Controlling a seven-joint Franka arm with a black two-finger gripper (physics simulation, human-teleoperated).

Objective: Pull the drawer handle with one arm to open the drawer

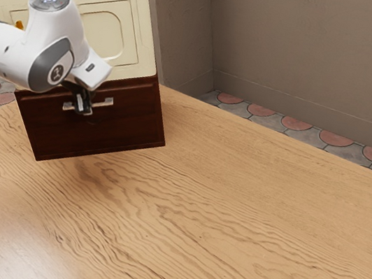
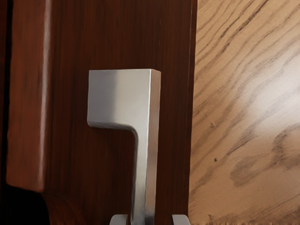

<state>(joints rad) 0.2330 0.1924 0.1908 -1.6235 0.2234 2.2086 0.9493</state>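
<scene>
The black two-finger gripper (image 1: 84, 105) is in the upper left of the exterior view, parted around the handle (image 1: 108, 102) without clamping it; in the wrist view the rounded, pale grey fingertips (image 2: 119, 220) stand on either side of its slim bar, with a plain gap on one side. The handle is brushed silver metal, square-edged, its bar running into a broad, blocky end with a curved inner corner. It is mounted on the drawer front (image 1: 105, 137), a dark red-brown wooden panel with fine straight grain and a smooth raised moulding, in the left part of the exterior view. Above that panel, toward the upper left corner, is a cream box (image 1: 147, 59) with rounded, recessed outlines and a loop at its corner. The glossy white arm (image 1: 4, 58), with grey rounded caps, comes in from the left edge across it. The tabletop (image 1: 231, 210), honey-coloured wood with wavy dark grain, spreads over the lower frame. Beyond lie reddish round floor tiles (image 1: 295, 123) set in grey, and a matte grey-brown wall (image 1: 313, 53) at the upper right.
</scene>
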